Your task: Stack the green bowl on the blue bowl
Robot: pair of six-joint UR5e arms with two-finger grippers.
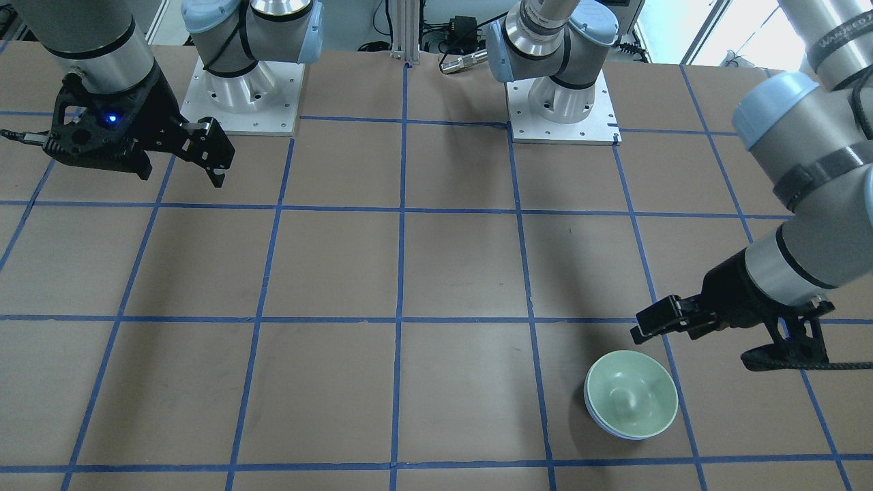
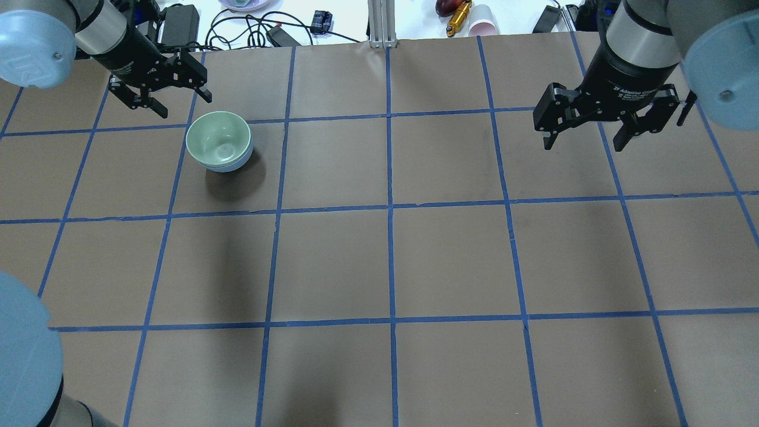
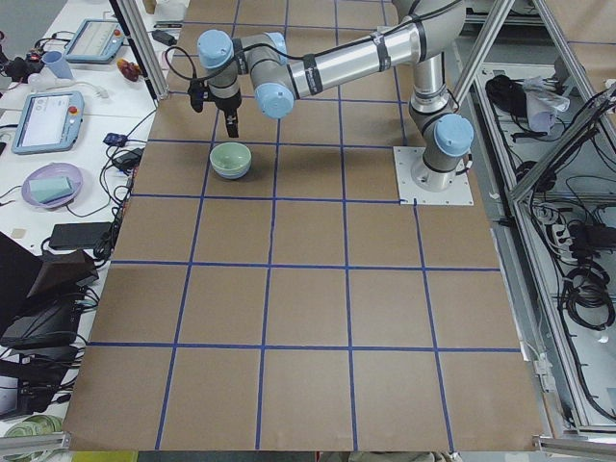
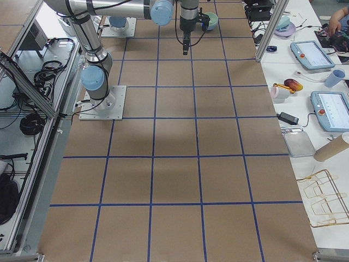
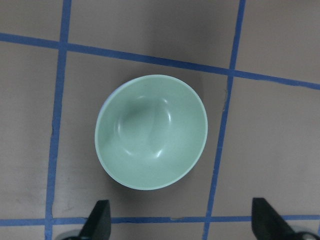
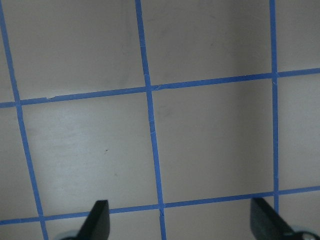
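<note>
The green bowl (image 2: 218, 139) sits nested inside the blue bowl (image 2: 235, 165), of which only a thin rim shows below it. The stack stands on the table in the far left square; the green bowl also shows in the front view (image 1: 633, 392) and sits near the middle of the left wrist view (image 5: 151, 131). My left gripper (image 2: 185, 107) hovers open and empty just beyond the stack, apart from it; it also shows in the left wrist view (image 5: 182, 222). My right gripper (image 2: 582, 145) hangs open and empty over bare table at the far right; it also shows in the right wrist view (image 6: 180, 222).
The table (image 2: 391, 261) is brown paper with a blue tape grid. Two arm bases (image 1: 239, 88) stand at the robot's side. Cables, a cup and small items (image 2: 468, 18) lie beyond the far edge.
</note>
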